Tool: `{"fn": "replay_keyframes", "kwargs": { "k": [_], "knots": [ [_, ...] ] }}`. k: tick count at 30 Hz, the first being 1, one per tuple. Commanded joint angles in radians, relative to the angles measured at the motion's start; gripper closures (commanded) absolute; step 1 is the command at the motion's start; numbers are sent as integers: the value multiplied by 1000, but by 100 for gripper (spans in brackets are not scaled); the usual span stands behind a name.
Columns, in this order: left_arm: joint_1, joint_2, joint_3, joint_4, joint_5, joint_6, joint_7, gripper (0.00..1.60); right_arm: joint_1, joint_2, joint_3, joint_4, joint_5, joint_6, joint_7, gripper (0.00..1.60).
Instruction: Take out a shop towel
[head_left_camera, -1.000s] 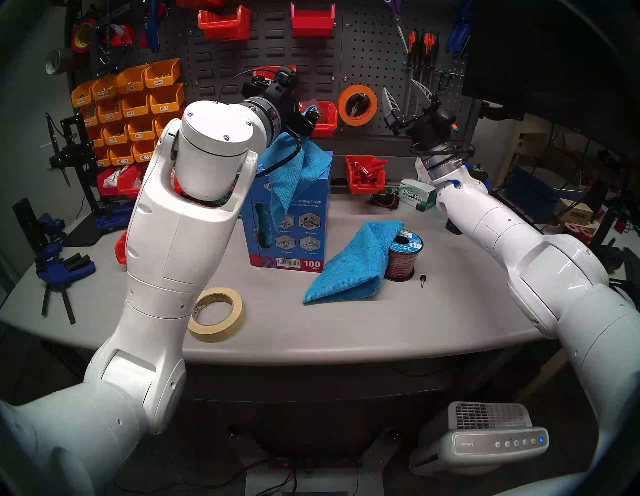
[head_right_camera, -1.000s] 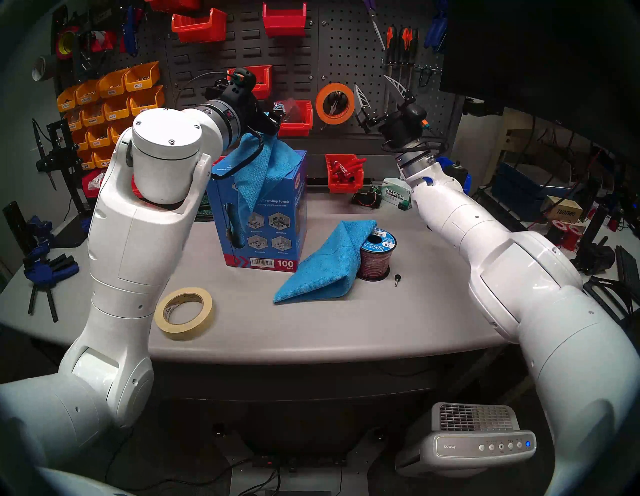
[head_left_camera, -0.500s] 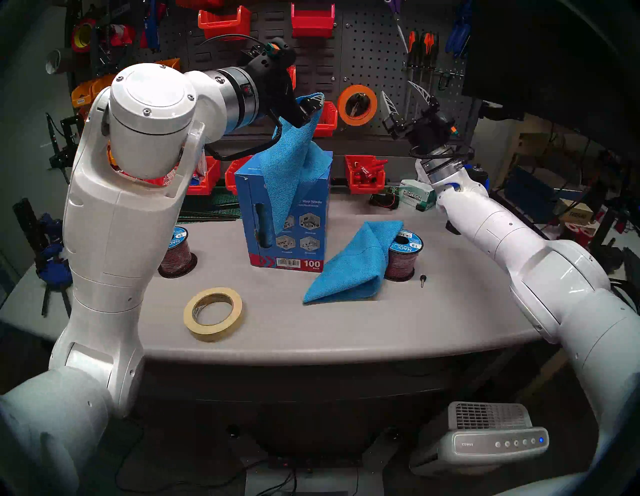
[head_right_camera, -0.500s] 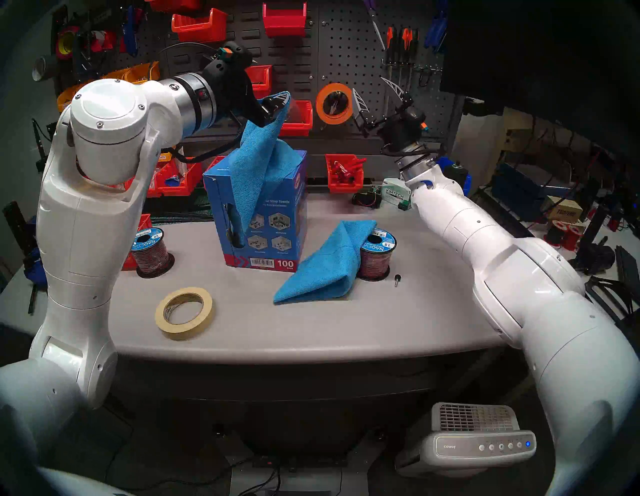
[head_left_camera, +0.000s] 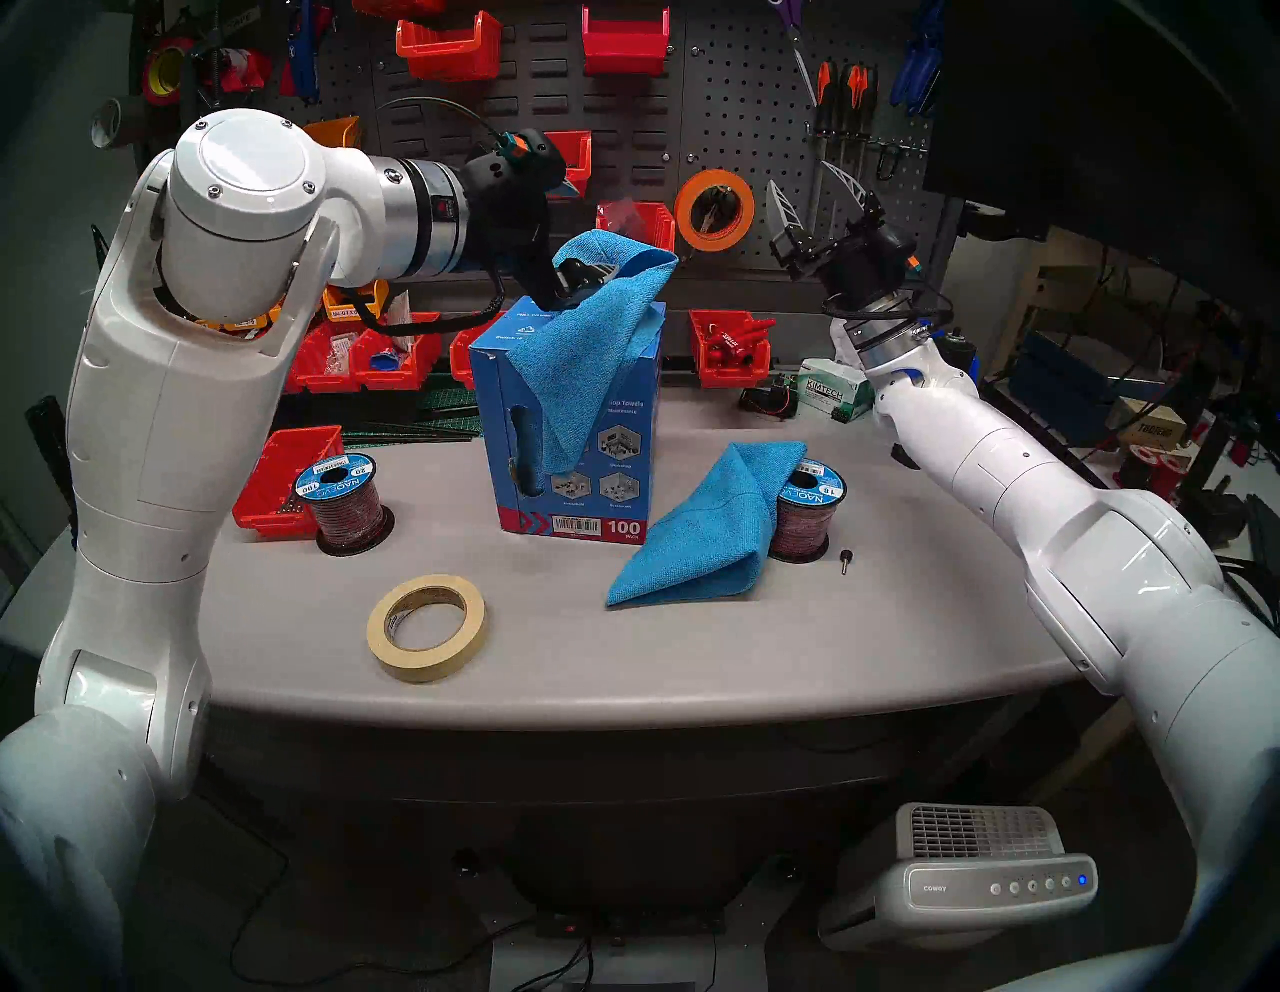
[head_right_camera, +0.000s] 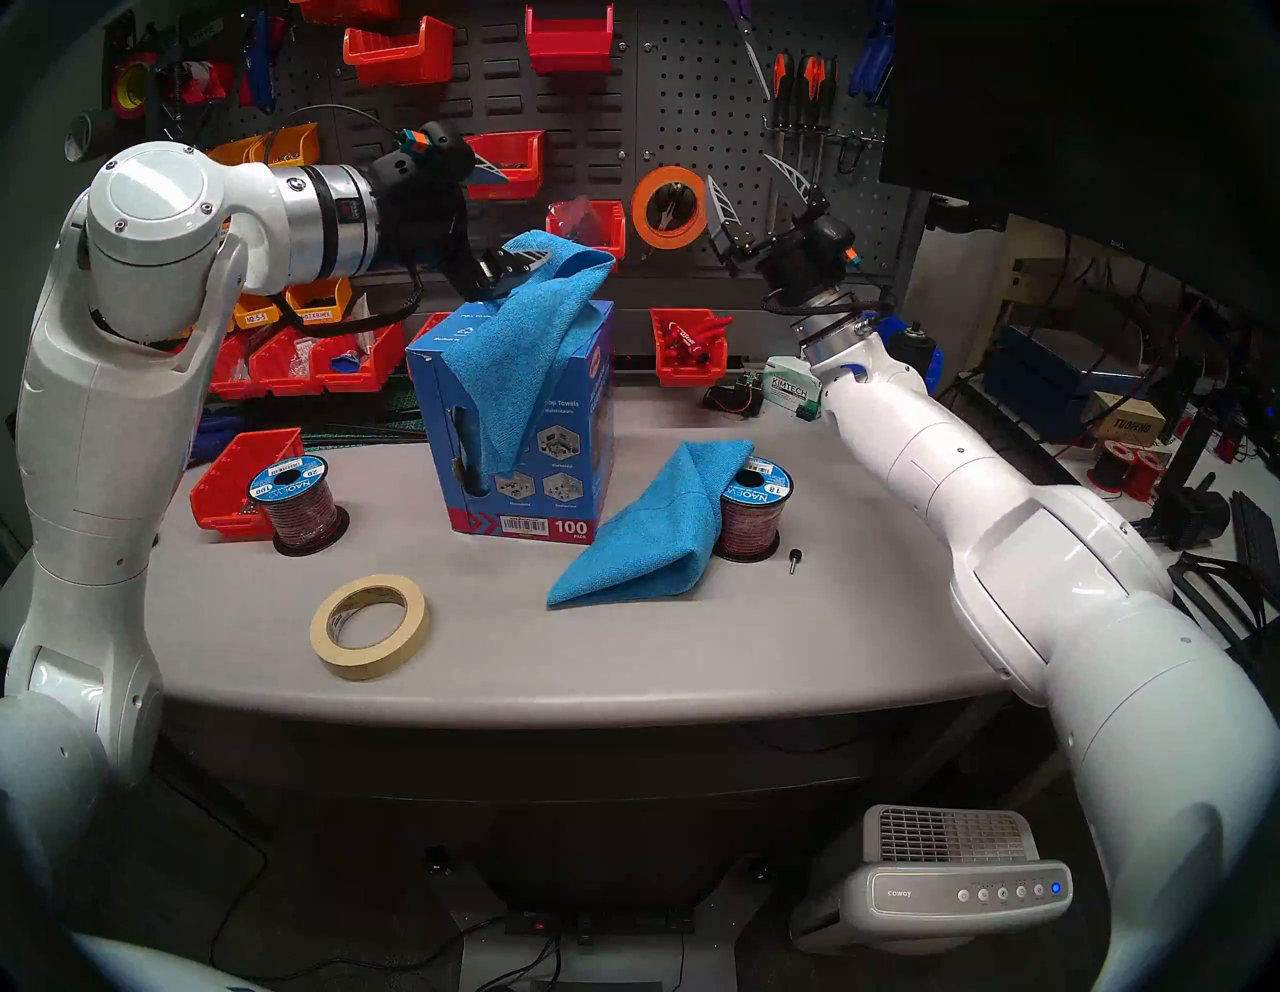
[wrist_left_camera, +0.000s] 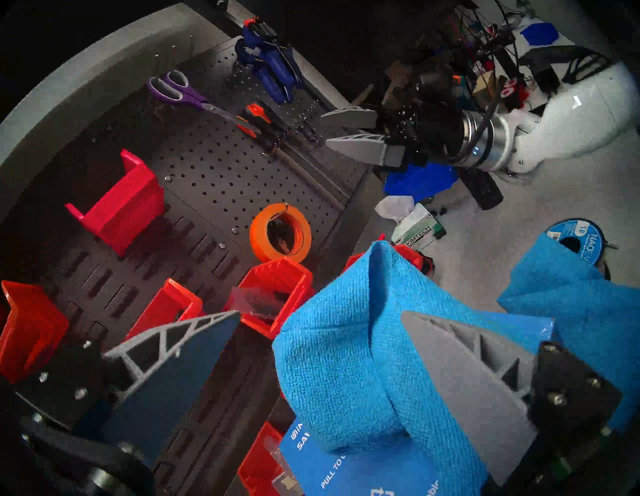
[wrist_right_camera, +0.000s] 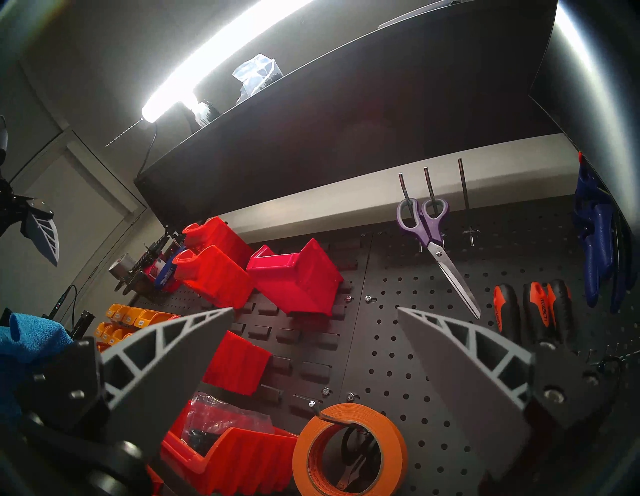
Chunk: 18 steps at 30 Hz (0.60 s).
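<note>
- Nearest on the grey table (head_left_camera: 900, 609): a roll of masking tape (head_left_camera: 426, 627), clear of the work
- Further in, a second blue towel (head_left_camera: 699, 540) lying folded on the table and leaning on a wire spool (head_left_camera: 807, 512); best left alone
- Behind that, the blue carton (head_left_camera: 623, 485) standing upright, with the shop towel (head_left_camera: 582, 360) draped from above its top edge down over its front face
- Over the carton, left gripper (head_left_camera: 576, 228) with fingers spread wide, clamping nothing; cloth resting on the carton, hung on neither finger
- Cannot tell whether the towel's far end is free of the carton's top opening
- Likely step: drawing the open left gripper back and leaving the towel on the carton. Better to keep the fingers open and clear of the fold, since a loose drape may slide off
- Watch for the carton tipping if the cloth snags
- Farthest, near the pegboard (head_left_camera: 734, 104): right gripper (head_left_camera: 814, 197) raised, fingers wide apart, empty, touching nothing
</note>
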Motion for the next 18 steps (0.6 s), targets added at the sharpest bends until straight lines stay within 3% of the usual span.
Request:
{"fn": "replay_keyframes", "kwargs": {
  "k": [1,6,18],
  "knots": [
    [-109,-58,-27,30,2,-76,-4,0,-1,50,38,-57,4,0,29,0],
    [-144,-86,-57,56,-10,-79,38,0,-17,69,51,-85,-2,0,34,0],
    [3,-87,-285,-74,40,6,243,0,-21,63,42,-89,-15,0,10,0]
  ]
}}
